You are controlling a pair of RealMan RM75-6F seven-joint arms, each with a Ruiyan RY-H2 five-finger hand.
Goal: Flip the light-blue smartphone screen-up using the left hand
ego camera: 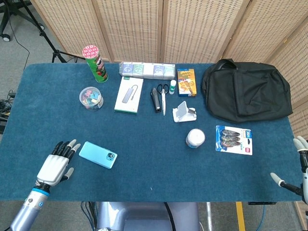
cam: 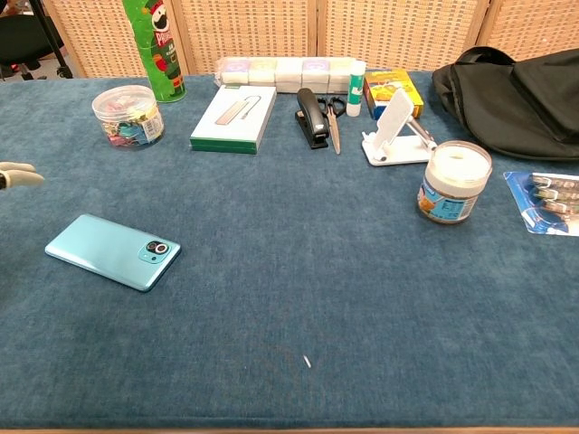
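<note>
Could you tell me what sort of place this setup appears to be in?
Probably an indoor lab or office test space: a table covered in blue cloth carries assorted desk items such as a stapler and scissors, with wicker partition screens behind it.

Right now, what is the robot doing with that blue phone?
The robot's left hand is just left of the light-blue smartphone, with its fingers spread and not touching it. The phone lies flat with its camera side up, so it hasn't been flipped. The right hand sits open at the table's far right edge.
</note>
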